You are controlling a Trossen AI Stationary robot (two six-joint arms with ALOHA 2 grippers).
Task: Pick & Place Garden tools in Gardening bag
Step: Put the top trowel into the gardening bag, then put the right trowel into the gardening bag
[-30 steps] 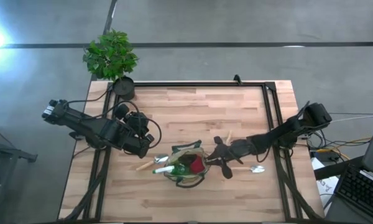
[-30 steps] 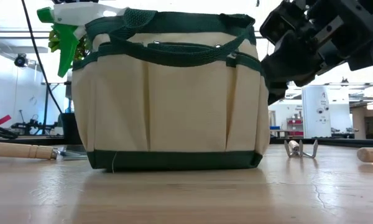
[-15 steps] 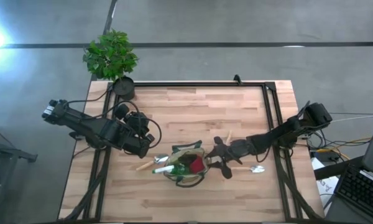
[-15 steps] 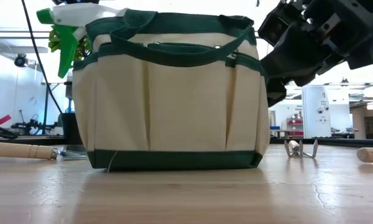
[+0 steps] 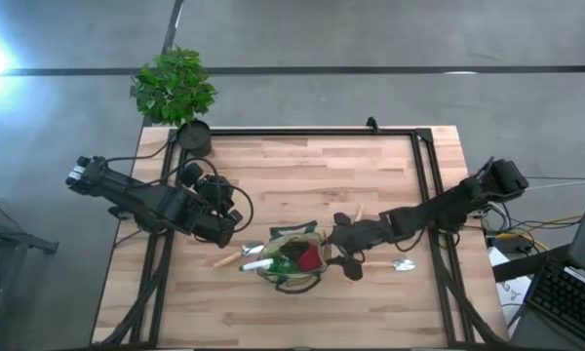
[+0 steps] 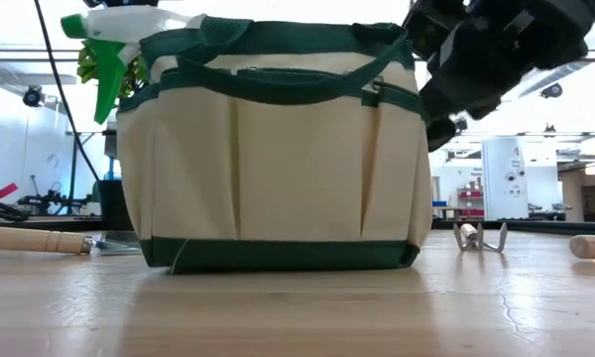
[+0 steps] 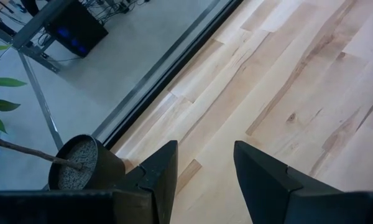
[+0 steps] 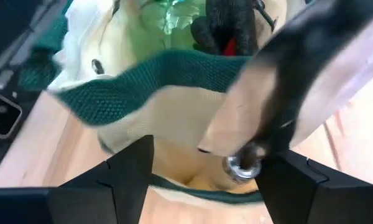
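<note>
**Right gripper at the bag's right rim, releasing a wooden-handled tool**

We find the gardening bag [image 5: 291, 261] near the middle of the worktop [image 5: 302, 171], toward its near edge. The right gripper [image 5: 339, 252] is at the bag's right rim, its fingers [image 8: 127, 171] open around a wooden-handled tool [image 8: 248, 118] tilted over the bag's opening. A green-and-white spray bottle [image 6: 114, 45] protrudes at the bag's left. A hand rake [image 6: 479, 237] and a trowel [image 5: 404, 264] lie right of the bag. The left gripper [image 5: 229, 229] rests left of the bag, its fingers [image 7: 161, 177] narrowly parted and empty.
</note>
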